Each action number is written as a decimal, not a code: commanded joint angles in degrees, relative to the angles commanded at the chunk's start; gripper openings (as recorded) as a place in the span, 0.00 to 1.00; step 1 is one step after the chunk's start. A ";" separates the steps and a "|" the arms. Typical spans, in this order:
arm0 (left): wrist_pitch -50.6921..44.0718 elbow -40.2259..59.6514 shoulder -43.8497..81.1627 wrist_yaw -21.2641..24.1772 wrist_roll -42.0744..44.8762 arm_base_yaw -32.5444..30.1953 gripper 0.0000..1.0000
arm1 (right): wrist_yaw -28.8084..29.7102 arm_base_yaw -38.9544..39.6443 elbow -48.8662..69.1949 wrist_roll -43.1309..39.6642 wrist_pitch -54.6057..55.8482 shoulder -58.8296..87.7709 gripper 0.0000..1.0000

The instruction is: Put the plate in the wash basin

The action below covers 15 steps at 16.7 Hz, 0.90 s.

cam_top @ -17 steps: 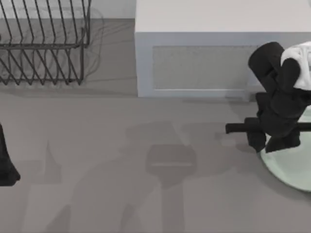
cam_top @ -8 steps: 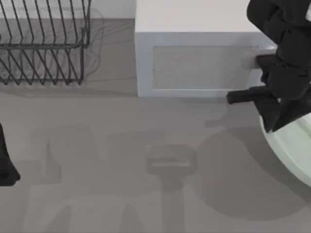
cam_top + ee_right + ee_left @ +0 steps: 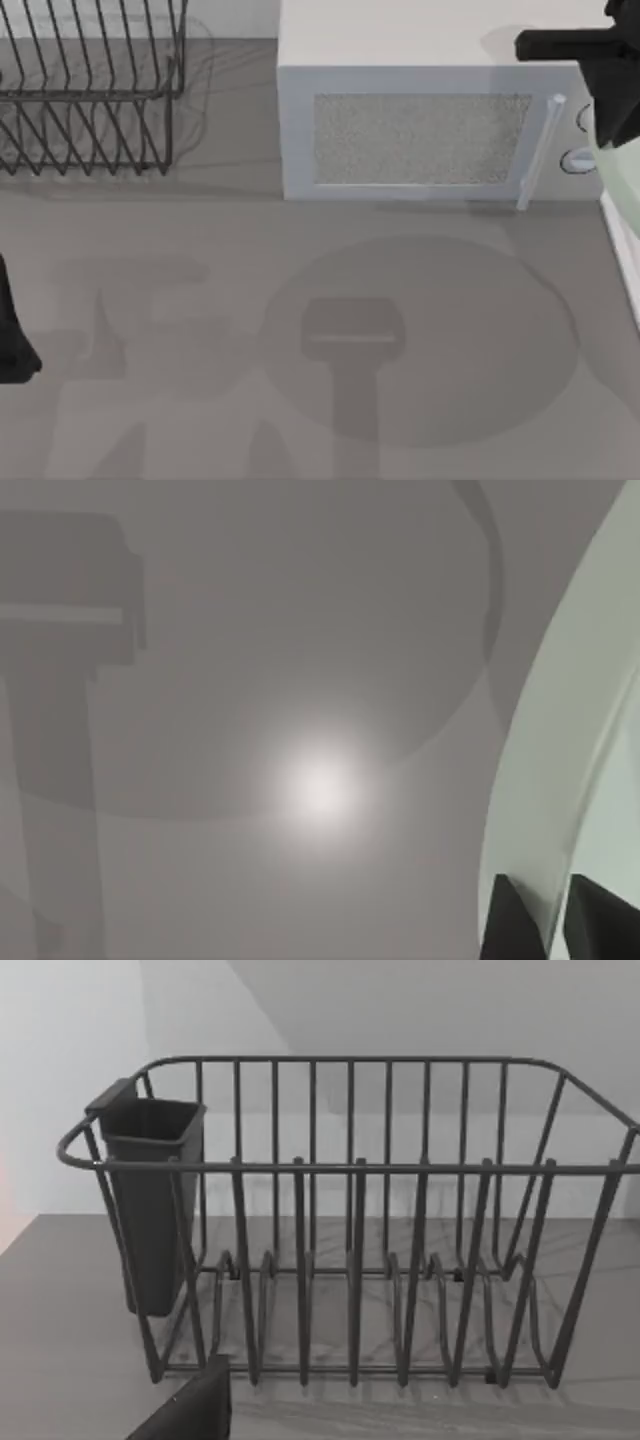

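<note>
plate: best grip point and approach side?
Its rim. The plate is thin, shallow and glossy, so only the raised edge gives the jaws purchase, one inside the lip and one outside. In the right wrist view the right gripper already straddles that edge; the plate's shadow on the table suggests it is lifted.

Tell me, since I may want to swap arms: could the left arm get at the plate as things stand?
Probably not. The left arm sits at the table's left edge, while the plate is lifted at the far right, held by the right gripper.
</note>
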 joint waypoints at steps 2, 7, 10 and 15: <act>0.00 0.00 0.00 0.00 0.00 0.00 1.00 | 0.68 -1.06 3.45 0.92 -0.30 0.62 0.00; 0.00 0.00 0.00 0.00 0.00 0.00 1.00 | 0.93 -1.45 4.52 1.23 -0.26 0.73 0.00; 0.00 0.00 0.00 0.00 0.00 0.00 1.00 | 1.09 -1.46 5.12 1.07 -0.33 1.08 0.00; 0.00 0.00 0.00 0.00 0.00 0.00 1.00 | 3.48 -6.32 17.16 -2.65 -1.85 8.61 0.00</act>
